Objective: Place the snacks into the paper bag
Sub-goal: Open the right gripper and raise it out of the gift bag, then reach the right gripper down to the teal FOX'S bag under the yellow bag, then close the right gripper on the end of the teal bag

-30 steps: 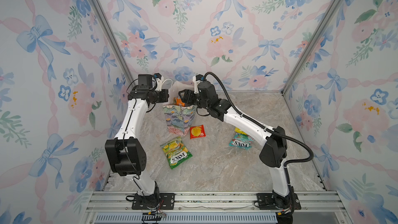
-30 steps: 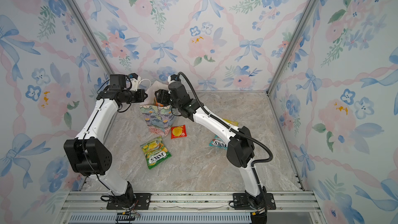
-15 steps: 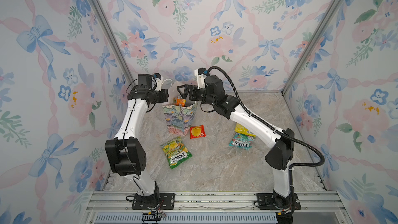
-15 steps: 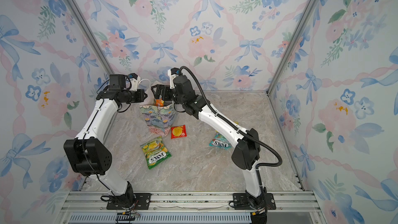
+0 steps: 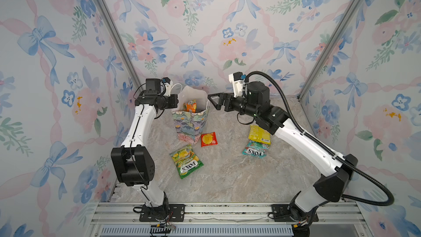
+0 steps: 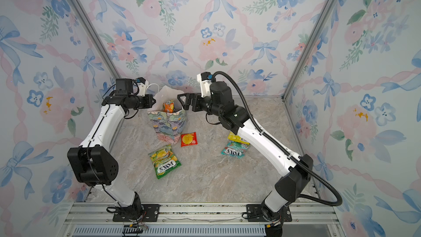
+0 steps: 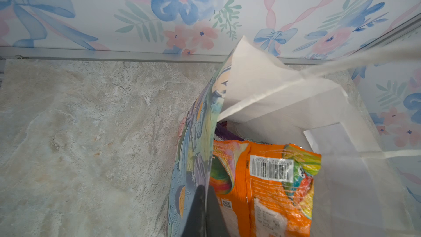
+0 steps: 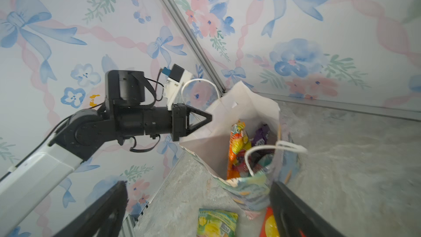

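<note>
paper bag [image 5: 191, 121] is standing at upper centre of a top view, an orange packet [image 5: 191, 106] showing inside, the left gripper [image 8: 210, 117] pinching its wall. the right gripper [image 5: 211, 102] is hovering just right of it, splayed and empty.

A grey marbled tabletop [image 5: 227, 178] is lying flat; wallpaper [image 5: 205, 19] with blue bows and pink flowers is rising behind and beside it, and a metal rail [image 5: 227, 208] is running along its front edge.

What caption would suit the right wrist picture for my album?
Left tool holds the paper bag open, orange packet and purple packet already inside.
</note>
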